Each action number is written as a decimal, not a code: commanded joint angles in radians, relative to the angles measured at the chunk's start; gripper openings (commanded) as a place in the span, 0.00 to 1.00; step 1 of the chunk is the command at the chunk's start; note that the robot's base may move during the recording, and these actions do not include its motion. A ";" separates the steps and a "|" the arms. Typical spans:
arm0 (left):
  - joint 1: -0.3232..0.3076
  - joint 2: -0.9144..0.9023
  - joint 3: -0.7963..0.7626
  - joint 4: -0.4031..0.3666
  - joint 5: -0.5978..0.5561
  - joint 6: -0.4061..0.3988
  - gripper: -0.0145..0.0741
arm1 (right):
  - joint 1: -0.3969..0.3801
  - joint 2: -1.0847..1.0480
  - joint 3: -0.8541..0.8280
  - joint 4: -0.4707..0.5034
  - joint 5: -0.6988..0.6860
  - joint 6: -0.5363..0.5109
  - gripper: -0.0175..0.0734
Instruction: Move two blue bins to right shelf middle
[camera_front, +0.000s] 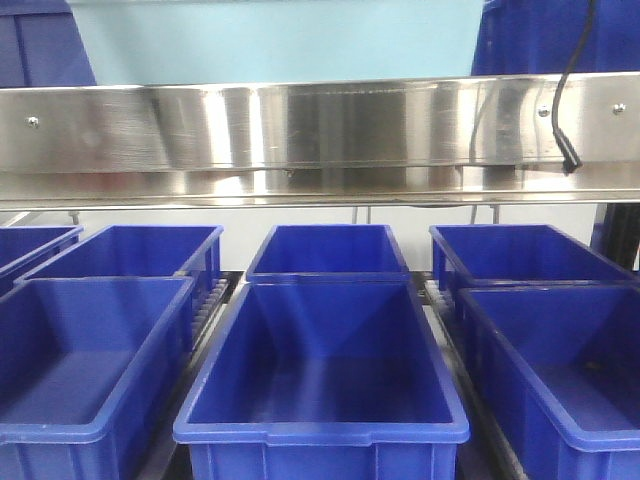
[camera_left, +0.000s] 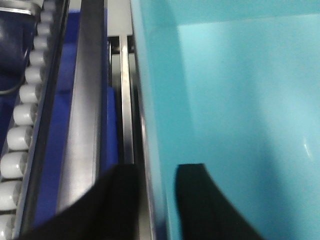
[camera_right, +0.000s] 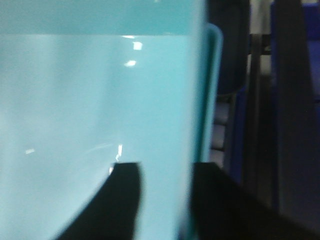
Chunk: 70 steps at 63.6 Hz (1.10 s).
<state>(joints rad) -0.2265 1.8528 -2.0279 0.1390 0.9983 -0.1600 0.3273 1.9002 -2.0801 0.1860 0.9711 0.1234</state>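
Top of front view: light-blue bin above steel shelf rail. My left gripper and right gripper straddle opposite walls, likely for balanced two-arm carry; whether clenched, I cannot tell.

A shiny steel shelf rail spans the front view; a black cable hangs over its right end.

Front view: low, level, square-on to the shelf. Steel rail crosses mid-frame, dark blue bins close below.
2 wrist views: each looks out along its own fingers, left fingers and right fingers, very near opposite walls of the light blue bin.
All 3 views share that bin.
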 joint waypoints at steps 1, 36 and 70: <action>-0.006 0.002 0.002 0.004 0.006 0.003 0.52 | 0.005 -0.016 -0.012 0.015 0.008 -0.006 0.72; -0.006 -0.035 -0.001 0.082 0.027 0.003 0.85 | -0.017 -0.037 -0.014 -0.006 0.105 -0.025 0.82; -0.006 0.067 0.001 0.028 0.091 0.003 0.85 | 0.005 0.052 -0.014 0.062 0.130 -0.028 0.82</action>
<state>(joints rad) -0.2284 1.9049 -2.0258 0.1692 1.0661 -0.1628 0.3223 1.9368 -2.0846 0.2372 1.1040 0.1024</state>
